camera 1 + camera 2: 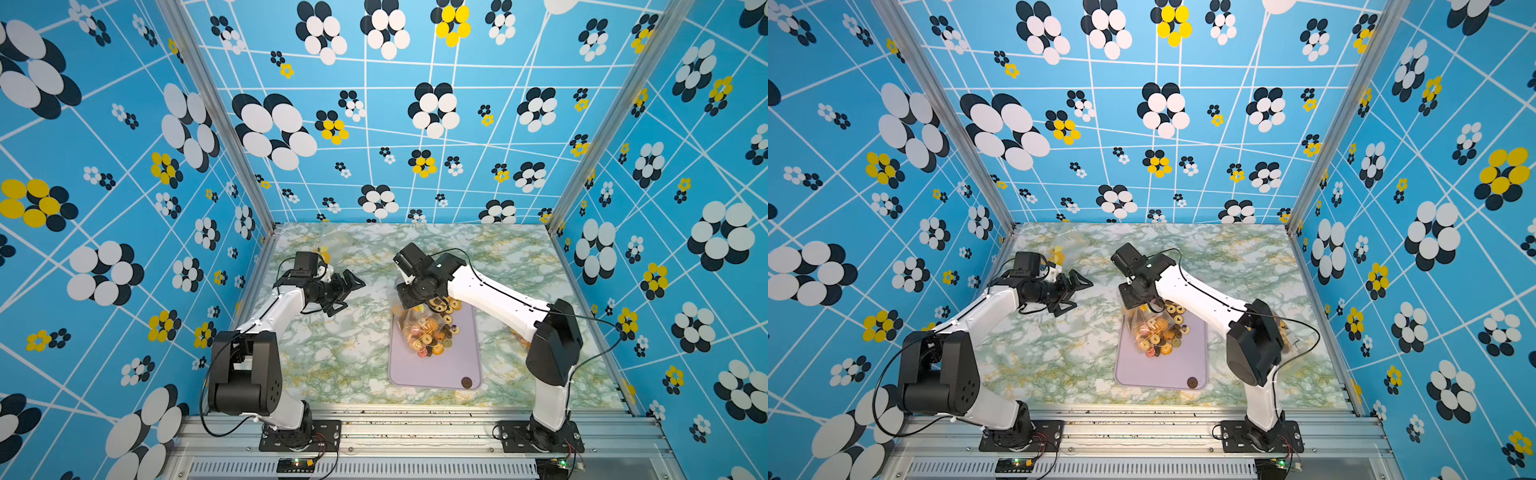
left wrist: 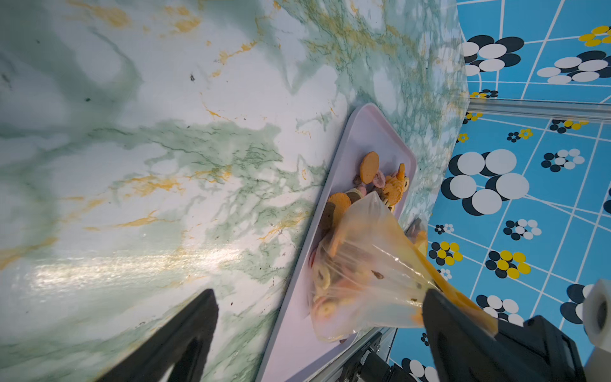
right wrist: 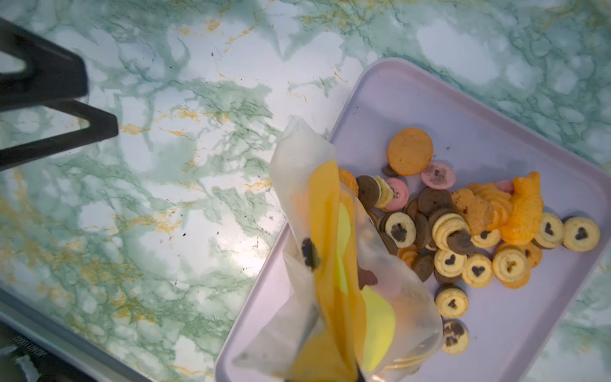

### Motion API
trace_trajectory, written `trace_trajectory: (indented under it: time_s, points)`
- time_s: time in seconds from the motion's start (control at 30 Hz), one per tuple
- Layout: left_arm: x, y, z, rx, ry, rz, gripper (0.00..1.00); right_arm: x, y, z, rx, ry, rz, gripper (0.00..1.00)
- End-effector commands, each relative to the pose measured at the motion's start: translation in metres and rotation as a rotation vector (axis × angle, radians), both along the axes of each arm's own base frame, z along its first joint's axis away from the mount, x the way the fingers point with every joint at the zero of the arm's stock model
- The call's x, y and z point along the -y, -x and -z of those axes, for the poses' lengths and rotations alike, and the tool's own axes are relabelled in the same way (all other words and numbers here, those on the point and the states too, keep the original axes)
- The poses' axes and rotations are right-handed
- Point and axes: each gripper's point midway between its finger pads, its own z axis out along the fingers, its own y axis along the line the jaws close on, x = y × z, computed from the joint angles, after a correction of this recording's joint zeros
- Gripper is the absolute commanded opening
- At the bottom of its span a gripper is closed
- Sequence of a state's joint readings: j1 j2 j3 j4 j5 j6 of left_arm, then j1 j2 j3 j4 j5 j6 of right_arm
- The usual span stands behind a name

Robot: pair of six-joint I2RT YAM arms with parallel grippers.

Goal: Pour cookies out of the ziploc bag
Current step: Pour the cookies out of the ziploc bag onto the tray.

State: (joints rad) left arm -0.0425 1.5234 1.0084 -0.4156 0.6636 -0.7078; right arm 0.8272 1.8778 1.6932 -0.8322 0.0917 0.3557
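Between flowered walls [image 1: 374,124], over marble [image 1: 332,361], right jaws seemingly pinch bag [image 3: 297,155]; left jaws gape

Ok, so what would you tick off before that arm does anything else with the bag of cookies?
1. Right end effector shut on the ziploc bag: ok.
2. Bag over the tray: ok.
3. Poured cookies lie on the tray, none seen on the table: ok.
4. Bag emptied: not ok, cookies show through the plastic in the left wrist view.
5. Left end effector open, apart from the bag: ok.
6. Bag mouth pointing down: cannot tell.
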Motion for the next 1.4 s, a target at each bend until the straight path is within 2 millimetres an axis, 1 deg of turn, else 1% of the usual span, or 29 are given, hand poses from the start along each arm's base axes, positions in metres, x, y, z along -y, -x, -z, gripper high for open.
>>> trace_trajectory:
  time_s: [0.0, 0.03, 0.1, 0.23, 0.37, 0.53, 0.63, 0.7, 0.77, 0.8, 0.9, 0.93, 0.97, 1.07, 1.13, 1.2, 1.37]
  points:
    - [0.011, 0.001, -0.016, 0.043, -0.057, 0.043, 0.98, 0.001, 0.002, -0.024, 0.077, -0.098, 0.014, 0.0]
    - [0.015, 0.001, -0.016, 0.04, -0.065, 0.05, 0.98, 0.006, 0.006, -0.02, 0.079, -0.101, 0.017, 0.0]
    - [0.025, 0.001, -0.016, 0.043, -0.086, 0.066, 0.98, 0.013, 0.013, -0.022, 0.104, -0.133, 0.015, 0.0]
    - [0.04, 0.0, -0.013, 0.042, -0.128, 0.085, 0.98, 0.02, 0.028, -0.024, 0.144, -0.219, -0.007, 0.0]
    - [0.054, -0.003, -0.007, 0.022, -0.124, 0.095, 0.95, 0.028, 0.039, -0.02, 0.168, -0.265, -0.023, 0.0]
    - [0.08, -0.004, -0.004, 0.013, -0.11, 0.149, 0.94, 0.03, 0.048, -0.009, 0.161, -0.289, -0.042, 0.0]
    - [0.095, -0.009, -0.005, 0.027, -0.085, 0.18, 0.9, 0.029, 0.048, -0.004, 0.147, -0.3, -0.042, 0.0]
    - [0.105, -0.012, -0.009, 0.048, -0.068, 0.196, 0.86, 0.029, 0.048, -0.002, 0.136, -0.31, -0.037, 0.0]
    - [0.11, -0.014, -0.011, 0.064, -0.064, 0.207, 0.8, 0.03, 0.048, 0.0, 0.129, -0.319, -0.034, 0.0]
    - [0.111, -0.014, -0.011, 0.071, -0.067, 0.21, 0.75, 0.031, 0.048, 0.0, 0.127, -0.322, -0.032, 0.0]
    - [0.113, -0.016, -0.007, 0.067, -0.055, 0.214, 0.66, 0.034, 0.047, -0.001, 0.124, -0.345, -0.022, 0.0]
    - [0.115, -0.016, -0.005, 0.06, -0.048, 0.217, 0.61, 0.035, 0.048, -0.002, 0.124, -0.355, -0.02, 0.0]
    - [0.116, -0.016, -0.004, 0.058, -0.041, 0.219, 0.6, 0.036, 0.048, -0.002, 0.123, -0.362, -0.016, 0.0]
    - [0.123, -0.015, -0.004, 0.065, -0.024, 0.235, 0.46, 0.04, 0.048, 0.0, 0.111, -0.37, -0.008, 0.0]
    - [0.13, -0.015, -0.004, 0.072, -0.013, 0.253, 0.34, 0.042, 0.048, 0.001, 0.105, -0.376, -0.003, 0.0]
    - [0.135, -0.014, -0.004, 0.071, 0.0, 0.268, 0.31, 0.044, 0.047, 0.002, 0.098, -0.379, 0.005, 0.0]
    - [0.142, -0.011, -0.006, 0.084, 0.024, 0.285, 0.31, 0.049, 0.043, 0.004, 0.084, -0.377, 0.028, 0.0]
